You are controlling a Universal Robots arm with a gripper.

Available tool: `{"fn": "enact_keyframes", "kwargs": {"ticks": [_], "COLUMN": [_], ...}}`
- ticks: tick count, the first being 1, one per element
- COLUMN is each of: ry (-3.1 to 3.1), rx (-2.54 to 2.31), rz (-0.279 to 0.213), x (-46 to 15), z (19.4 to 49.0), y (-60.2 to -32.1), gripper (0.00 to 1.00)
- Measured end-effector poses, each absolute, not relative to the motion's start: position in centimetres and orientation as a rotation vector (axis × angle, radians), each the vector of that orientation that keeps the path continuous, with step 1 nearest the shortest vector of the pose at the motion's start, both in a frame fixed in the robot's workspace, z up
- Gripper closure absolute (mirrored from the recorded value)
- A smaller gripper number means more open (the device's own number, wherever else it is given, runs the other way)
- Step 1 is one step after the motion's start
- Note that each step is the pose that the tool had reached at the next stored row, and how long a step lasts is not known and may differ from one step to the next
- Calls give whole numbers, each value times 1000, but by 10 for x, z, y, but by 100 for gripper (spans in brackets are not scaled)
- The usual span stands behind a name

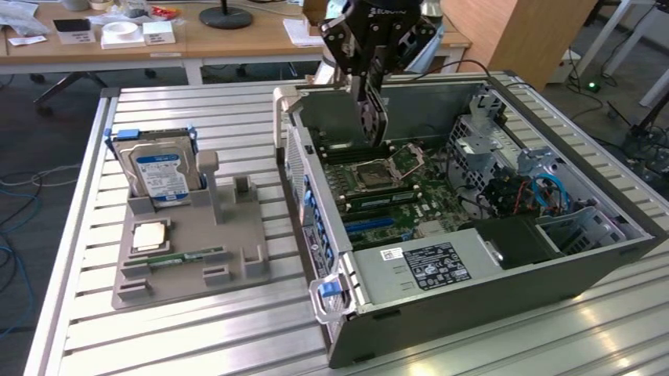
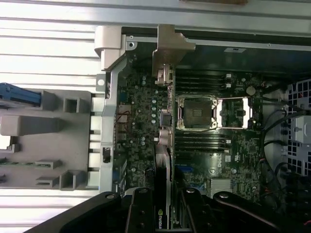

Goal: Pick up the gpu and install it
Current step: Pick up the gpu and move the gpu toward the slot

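The black arm (image 1: pixel 378 31) points straight down over the open grey computer case (image 1: pixel 502 274). Its jaws clamp the thin dark gpu card (image 1: pixel 372 117) — held on edge.

Exterior view high, oblique, mid-distance; wrist view close, straight down; both share motherboard (image 1: pixel 413 196).

a lab: cluttered wooden desks (image 1: pixel 262 41), floor cables (image 1: pixel 12 184), opened pc case (image 1: pixel 471 301) on a slatted metal bench (image 1: pixel 178 337).

Black end effector (image 1: pixel 368 77) with angular linkage arms, round bolts and pale lettering.
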State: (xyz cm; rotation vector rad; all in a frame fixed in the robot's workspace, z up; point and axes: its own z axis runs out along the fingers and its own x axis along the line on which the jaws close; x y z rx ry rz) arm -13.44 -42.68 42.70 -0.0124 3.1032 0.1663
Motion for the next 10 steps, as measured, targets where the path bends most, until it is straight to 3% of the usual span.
{"fn": "enact_keyframes", "kwargs": {"ticks": [10], "ry": [3103], "rx": [-14], "rz": [173], "x": [-114], "z": [427], "y": [-427], "gripper": [74]}}
